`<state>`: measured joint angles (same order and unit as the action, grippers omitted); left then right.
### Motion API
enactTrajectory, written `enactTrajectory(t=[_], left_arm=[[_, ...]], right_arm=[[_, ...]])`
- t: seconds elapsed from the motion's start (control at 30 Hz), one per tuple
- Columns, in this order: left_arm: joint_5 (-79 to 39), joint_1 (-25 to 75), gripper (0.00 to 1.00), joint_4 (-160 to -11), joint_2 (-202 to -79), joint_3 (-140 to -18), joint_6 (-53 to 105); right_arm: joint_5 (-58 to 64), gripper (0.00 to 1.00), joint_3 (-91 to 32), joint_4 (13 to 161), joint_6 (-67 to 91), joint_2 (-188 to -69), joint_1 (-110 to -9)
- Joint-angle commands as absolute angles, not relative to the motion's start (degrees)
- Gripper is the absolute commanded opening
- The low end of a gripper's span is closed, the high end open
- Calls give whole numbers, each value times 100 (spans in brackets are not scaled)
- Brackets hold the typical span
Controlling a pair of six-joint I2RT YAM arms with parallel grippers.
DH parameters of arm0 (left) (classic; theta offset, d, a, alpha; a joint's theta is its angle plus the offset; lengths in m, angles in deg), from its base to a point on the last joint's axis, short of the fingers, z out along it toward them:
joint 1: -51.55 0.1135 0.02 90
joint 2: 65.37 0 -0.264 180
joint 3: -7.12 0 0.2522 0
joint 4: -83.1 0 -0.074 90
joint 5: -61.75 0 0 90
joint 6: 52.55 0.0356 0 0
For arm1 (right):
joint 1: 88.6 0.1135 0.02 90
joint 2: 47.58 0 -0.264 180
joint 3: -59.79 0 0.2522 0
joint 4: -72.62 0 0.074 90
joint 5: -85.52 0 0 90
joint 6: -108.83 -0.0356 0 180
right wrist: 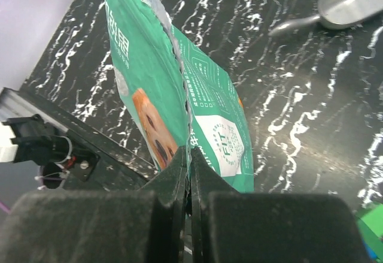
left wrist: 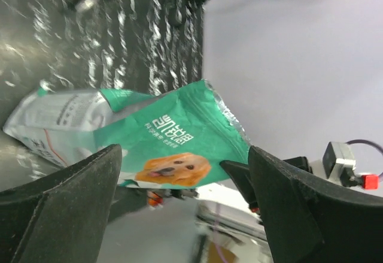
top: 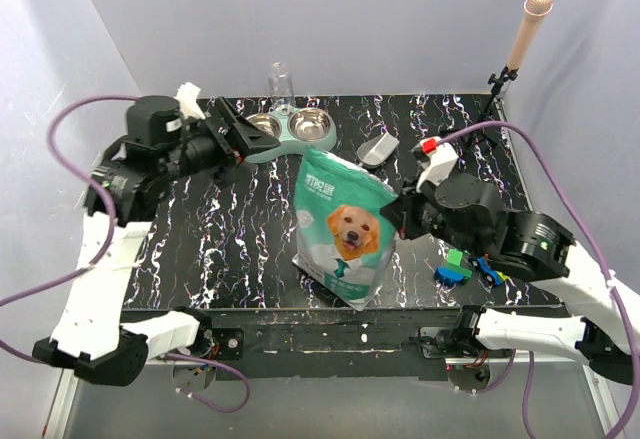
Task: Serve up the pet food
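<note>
A teal-and-white bag (top: 345,224) picturing a golden retriever stands upright near the table's front middle. The pet food itself is hidden inside it. My right gripper (top: 397,209) is shut on the bag's top right corner; in the right wrist view its fingers (right wrist: 179,173) pinch the edge of the bag (right wrist: 149,71). My left gripper (top: 243,136) hovers at the back left, open and empty, pointing toward the bag (left wrist: 167,137), which shows between the spread fingers (left wrist: 90,179) at a distance.
A mint-green double steel bowl (top: 290,127) with a clear bottle (top: 281,84) sits at the back centre. A grey scoop (top: 378,149) lies to its right. Blue and green toys (top: 465,267) lie front right. A microphone stand (top: 520,39) rises at the back right corner.
</note>
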<state>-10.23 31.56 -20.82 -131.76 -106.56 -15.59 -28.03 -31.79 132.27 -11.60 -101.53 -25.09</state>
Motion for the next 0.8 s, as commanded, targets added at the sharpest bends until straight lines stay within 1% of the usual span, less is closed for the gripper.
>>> enactTrajectory(t=[0.0, 0.13, 0.23, 0.27, 0.33, 0.4, 0.43, 0.5, 0.53, 0.67, 0.77], left_arm=[[339, 2959, 85, -3645, -13208, -9858, -2880], [-3, 2195, 86, -3823, -13629, -10094, -3093], [-302, 1895, 86, -3604, -14042, -10524, -3154], [-346, 1877, 85, -3507, -14156, -10612, -3146], [-443, 1859, 77, -3279, -14280, -10553, -3329], [-487, 1851, 72, -3269, -14246, -10194, -3733], [-566, 1842, 71, -3269, -14176, -9991, -3917], [-829, 1833, 73, -3435, -14000, -9640, -4199], [-891, 1824, 76, -3506, -13956, -9533, -4279], [-1041, 1649, 85, -3550, -14078, -9664, -4253], [-1164, 1464, 84, -3559, -14218, -9673, -4253]], right_arm=[[-3876, 1, -3465, 12681, -947, -9566, -2523], [-3789, 1, -3448, 12480, -895, -9618, -2523], [-3526, 1, -3509, 12330, -737, -9811, -2514], [-3403, 1, -3553, 12295, -666, -9933, -2523], [-3209, 1, -3623, 12234, -543, -10109, -2523], [-3120, 1, -3720, 12216, -534, -10198, -2514], [-3024, 1, -3703, 12155, -508, -10198, -2523], [-2848, 1, -3615, 12005, -394, -10137, -2523], [-2726, 1, -3571, 11970, -324, -10111, -2523], [-2374, 1, -3588, 12232, -165, -10119, -2523], [-2137, 1, -3527, 12339, -165, -10067, -2523]])
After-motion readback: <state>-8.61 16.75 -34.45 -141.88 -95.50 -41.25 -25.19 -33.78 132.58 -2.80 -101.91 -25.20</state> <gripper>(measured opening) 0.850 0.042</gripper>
